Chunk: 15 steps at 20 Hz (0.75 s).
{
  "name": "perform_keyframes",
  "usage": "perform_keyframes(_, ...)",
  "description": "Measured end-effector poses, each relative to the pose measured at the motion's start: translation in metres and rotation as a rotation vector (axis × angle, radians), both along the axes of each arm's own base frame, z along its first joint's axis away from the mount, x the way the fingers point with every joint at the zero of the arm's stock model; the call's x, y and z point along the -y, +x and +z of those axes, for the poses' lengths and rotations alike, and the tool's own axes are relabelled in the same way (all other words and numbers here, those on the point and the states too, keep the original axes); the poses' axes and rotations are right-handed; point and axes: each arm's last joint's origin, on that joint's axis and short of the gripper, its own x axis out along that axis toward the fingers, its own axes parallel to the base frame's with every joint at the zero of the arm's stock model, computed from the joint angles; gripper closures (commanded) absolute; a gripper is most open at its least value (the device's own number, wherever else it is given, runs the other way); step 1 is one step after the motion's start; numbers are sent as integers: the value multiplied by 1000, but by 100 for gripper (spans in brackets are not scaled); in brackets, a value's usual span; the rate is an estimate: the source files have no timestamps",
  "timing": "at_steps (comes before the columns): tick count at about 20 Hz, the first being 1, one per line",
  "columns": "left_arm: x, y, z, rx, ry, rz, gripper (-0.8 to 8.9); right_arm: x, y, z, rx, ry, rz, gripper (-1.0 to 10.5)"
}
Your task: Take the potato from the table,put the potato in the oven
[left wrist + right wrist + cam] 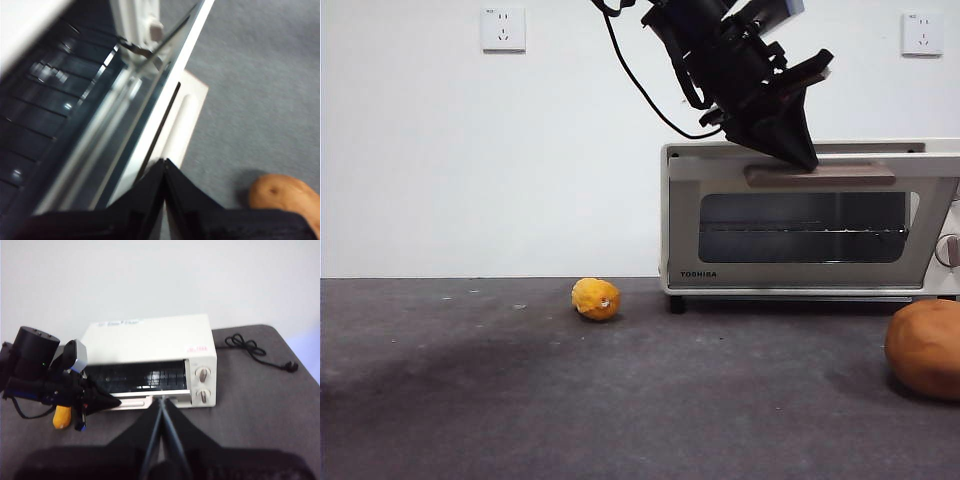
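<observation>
While oven [800, 225] reads "TOSHIBA", left fingers [800, 150] meet handle [820, 175].

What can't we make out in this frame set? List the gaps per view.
- Front view: the right edge cuts off the potato and the knob side of the oven.
- Left wrist view: the oven door is blurred, and the left gripper covers part of the potato.
- Right wrist view: the potato is out of frame, and the left arm half hides the yellow fruit.

"TOSHIBA" stands on the oven [800, 215] door's lower left corner.
</observation>
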Motion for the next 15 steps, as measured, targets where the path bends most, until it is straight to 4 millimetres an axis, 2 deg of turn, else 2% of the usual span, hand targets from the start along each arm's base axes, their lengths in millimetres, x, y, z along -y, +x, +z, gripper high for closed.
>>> perform_keyframes(15, 0, -7, -10, -156, 18, 72, 822, 0, -2, -5, -61, -4, -1, 946)
